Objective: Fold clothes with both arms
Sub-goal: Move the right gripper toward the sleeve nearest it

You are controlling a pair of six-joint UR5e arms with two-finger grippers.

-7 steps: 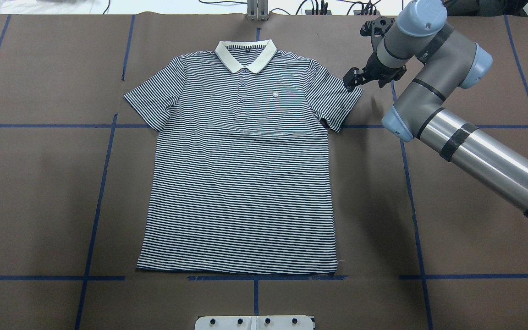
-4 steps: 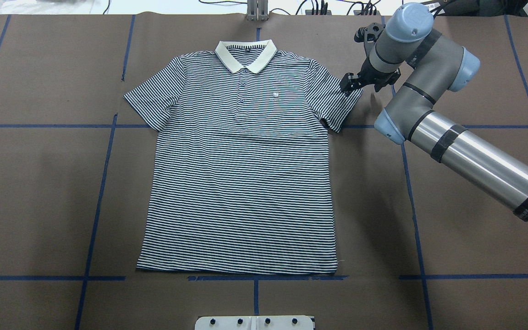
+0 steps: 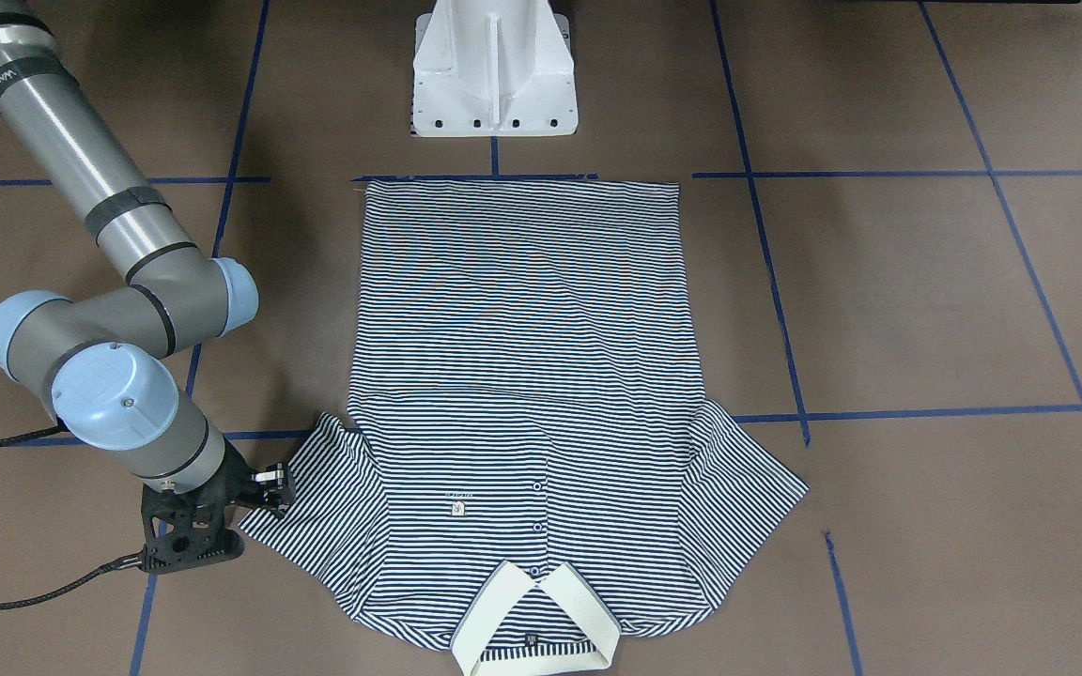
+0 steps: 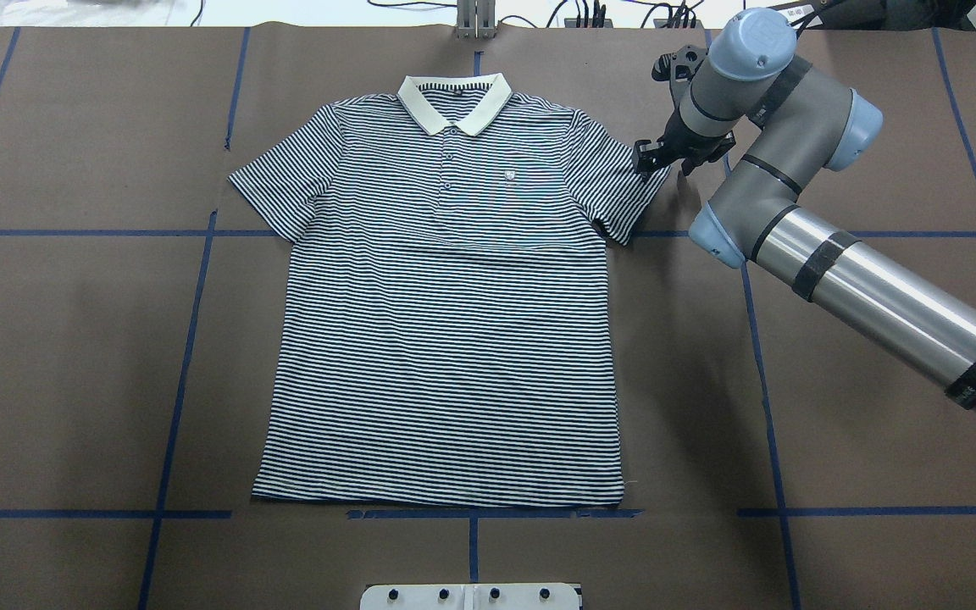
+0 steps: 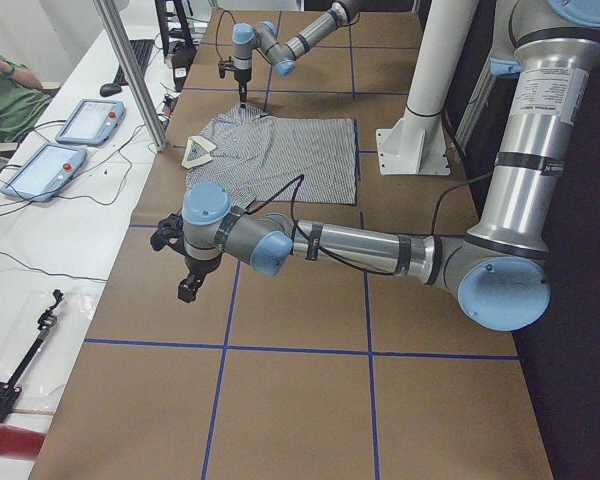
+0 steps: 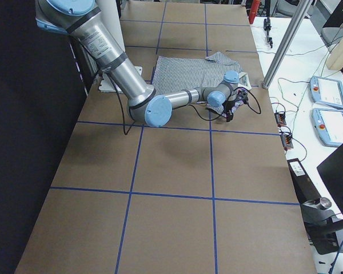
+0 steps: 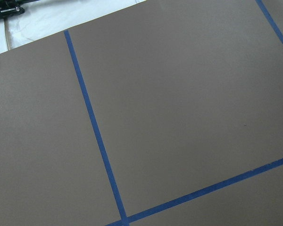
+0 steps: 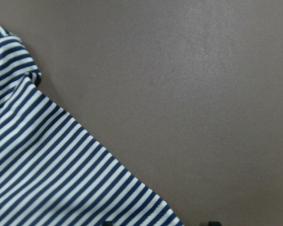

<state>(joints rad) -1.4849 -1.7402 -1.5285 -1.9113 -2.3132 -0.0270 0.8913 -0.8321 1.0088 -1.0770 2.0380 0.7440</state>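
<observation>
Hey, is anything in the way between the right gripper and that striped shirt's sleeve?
Nothing visible is. The right gripper hangs right at the sleeve edge of the polo shirt, with no object between them.

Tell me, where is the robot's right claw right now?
In the overhead view the right gripper is on the right side, toward the far end of the table, right at the outer edge of the striped shirt's sleeve.

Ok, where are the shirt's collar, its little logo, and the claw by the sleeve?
collar (image 4: 488, 106), overhead view, right flap.
logo (image 4: 509, 174), overhead view, its centre.
right gripper (image 4: 647, 161), overhead view, between fingertips.
</observation>
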